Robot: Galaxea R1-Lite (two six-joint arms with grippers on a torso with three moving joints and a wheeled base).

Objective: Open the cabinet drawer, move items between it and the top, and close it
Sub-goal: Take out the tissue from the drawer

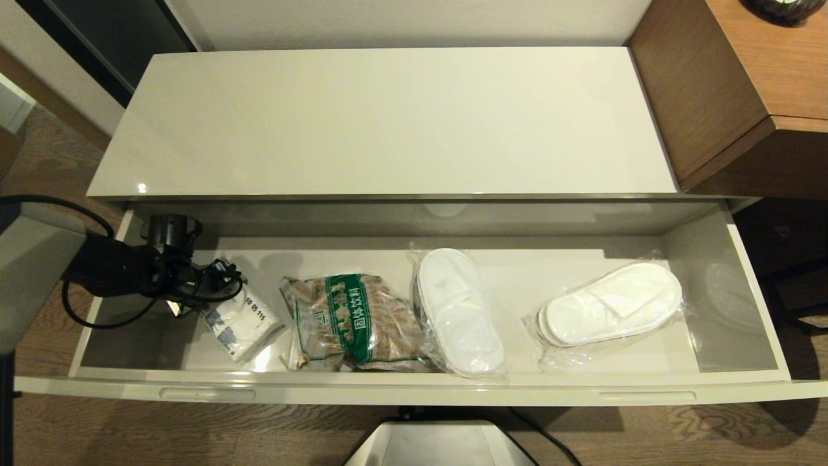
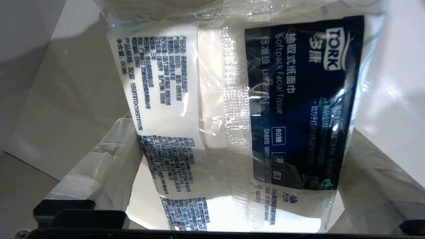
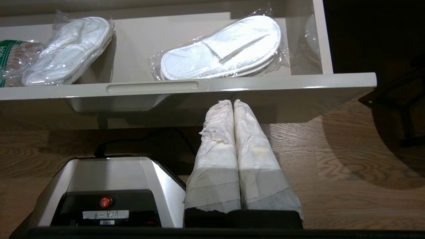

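The right gripper is parked low in front of the open cabinet drawer, below its front edge, its wrapped fingers pressed together on nothing, so it poses little risk. Inside the drawer, at its left end, the left gripper has its fingers on either side of the tissue pack; in the left wrist view the fingers flank the pack's lower part, though whether they press on it, and how firmly, cannot be told. The wrap is slick and the pack soft, so it could slide out or sag on the lift, and a low lift could catch it on the underside of the top, which overhangs the rear of the drawer. Just beside the pack lies the brown packet, which a sideways swing could drag along. Beyond it the slippers lean against that packet, and a second pair lies well apart toward the right end; both look safe from this move
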